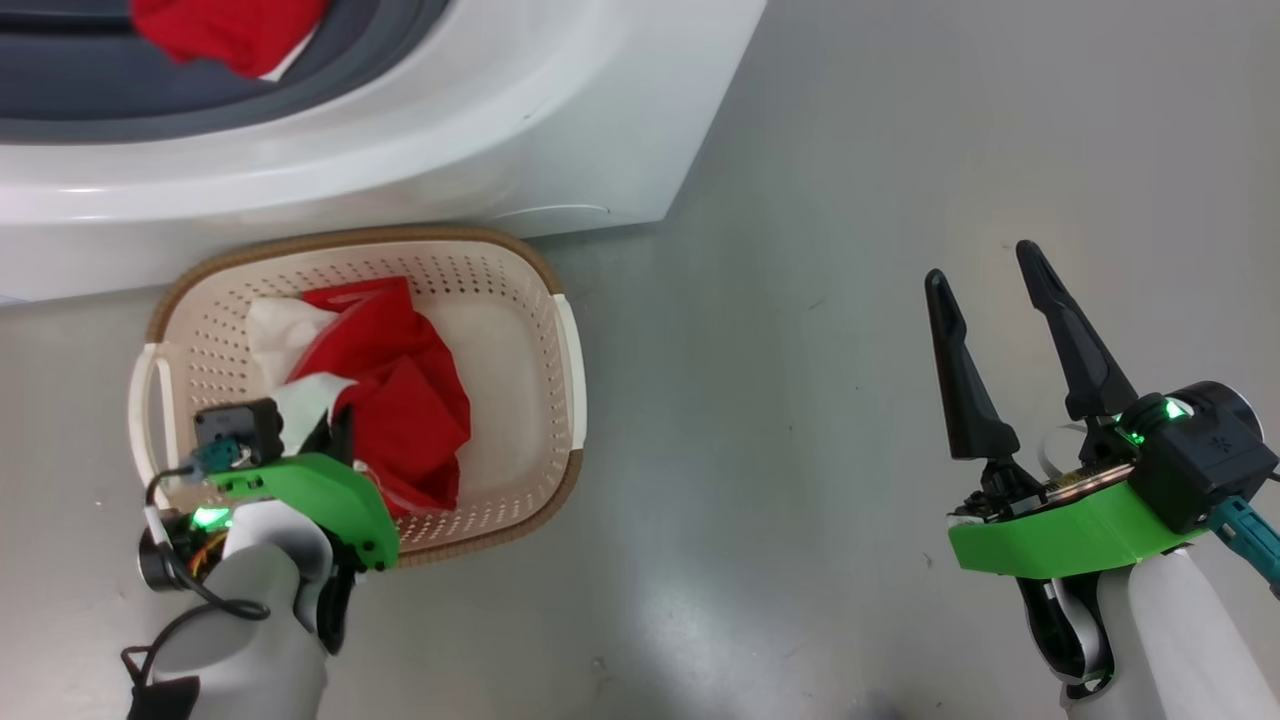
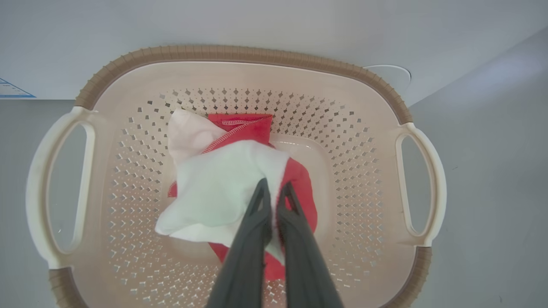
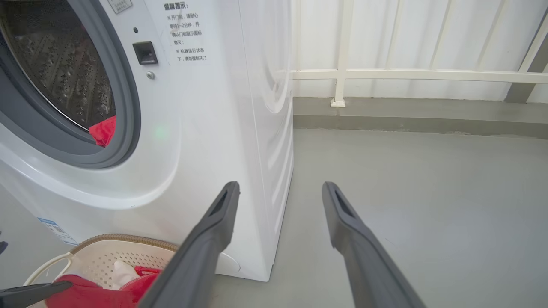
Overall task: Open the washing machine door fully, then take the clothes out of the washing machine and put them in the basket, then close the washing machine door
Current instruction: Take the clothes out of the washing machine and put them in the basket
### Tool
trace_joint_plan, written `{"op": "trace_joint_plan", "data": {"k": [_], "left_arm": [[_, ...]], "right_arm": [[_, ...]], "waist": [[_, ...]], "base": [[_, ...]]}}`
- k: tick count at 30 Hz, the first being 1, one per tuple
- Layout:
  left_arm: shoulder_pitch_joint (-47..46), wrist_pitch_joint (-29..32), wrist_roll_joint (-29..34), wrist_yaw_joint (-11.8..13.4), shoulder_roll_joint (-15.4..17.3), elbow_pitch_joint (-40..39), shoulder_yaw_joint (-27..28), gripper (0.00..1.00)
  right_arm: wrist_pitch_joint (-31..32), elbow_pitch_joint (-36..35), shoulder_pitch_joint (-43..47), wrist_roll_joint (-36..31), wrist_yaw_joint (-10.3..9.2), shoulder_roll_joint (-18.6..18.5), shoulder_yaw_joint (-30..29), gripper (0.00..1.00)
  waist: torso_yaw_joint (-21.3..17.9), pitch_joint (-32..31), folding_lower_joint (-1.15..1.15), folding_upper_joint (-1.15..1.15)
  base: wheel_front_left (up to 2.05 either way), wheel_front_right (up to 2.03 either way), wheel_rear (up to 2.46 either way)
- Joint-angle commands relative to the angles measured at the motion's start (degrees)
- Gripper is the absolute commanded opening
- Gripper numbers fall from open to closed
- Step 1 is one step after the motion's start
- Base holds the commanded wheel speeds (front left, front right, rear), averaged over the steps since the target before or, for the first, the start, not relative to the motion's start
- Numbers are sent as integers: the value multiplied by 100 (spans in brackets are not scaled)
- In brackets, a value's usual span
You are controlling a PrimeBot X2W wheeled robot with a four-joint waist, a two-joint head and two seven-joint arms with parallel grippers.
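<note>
Left wrist view: holds clothes (image 2: pixel 214 188) pinched in closed left gripper (image 2: pixel 275 185), inside basket (image 2: pixel 239 53). Right wrist view: shows right gripper (image 3: pixel 280 185) wide open; more red cloth in washing machine (image 3: pixel 205 128) drum. Head view: mid-unloading, probably; calls for release, then a drum reach.

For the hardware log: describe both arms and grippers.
The right gripper and left gripper each have two long tapering dark fingers, a bright green bracket, a green light, a black camera block with teal plug. Forearms pale grey; black cable at left wrist.
</note>
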Motion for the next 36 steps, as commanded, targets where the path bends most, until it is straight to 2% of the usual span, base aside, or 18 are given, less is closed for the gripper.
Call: {"op": "trace_joint_plan", "data": {"k": [1,2,3,4,5,6,7,8,9,17,22,32,36], "left_arm": [[-56,-74,18,53,222,-38,161,0],[-65,-74,37,70,230,-43,166,11],[-72,-74,51,85,235,-55,176,37],[-75,-74,68,92,238,-57,179,45],[-83,-74,95,109,243,-50,171,59],[-83,-74,95,109,243,-50,171,59],[-94,-74,119,125,245,-44,166,79],[-100,-75,139,121,243,-16,153,92],[-113,-75,158,104,242,20,134,100],[-230,-75,272,27,269,97,16,100],[-135,-75,311,78,330,-364,121,100],[377,-75,177,244,256,-1063,575,100],[654,-75,260,287,237,-1576,709,100]], "right_arm": [[-36,-135,-48,37,34,-34,146,100],[-36,-132,-51,35,34,-34,143,100],[-36,-130,-53,33,34,-34,138,100],[-36,-128,-56,33,34,-34,135,100],[-36,-125,-59,35,34,-34,135,100],[-36,-125,-59,35,34,-34,135,100],[-36,-120,-62,38,34,-34,138,100],[-36,-112,-65,43,34,-34,145,100],[-36,-104,-69,49,34,-34,151,100],[-36,-44,-94,115,34,-34,171,100],[-36,-10,-71,187,34,-34,148,100],[-36,76,76,223,34,-34,98,100],[-36,95,150,204,34,-34,68,100]], "waist": [[-60,75,0,0],[-65,89,0,0],[-67,102,0,0],[-69,112,0,0],[-70,118,0,0],[-70,118,0,0],[-71,120,0,0],[-73,119,0,0],[-73,116,0,0],[-41,26,0,0],[5,-92,0,0],[125,-557,0,0],[170,-761,0,0]], "base": [[0,0,0],[0,0,0],[0,0,0],[0,0,0],[0,0,0],[0,0,0],[0,0,0],[0,0,0],[0,0,0],[0,0,0],[0,0,0],[0,0,0],[0,0,0]]}}
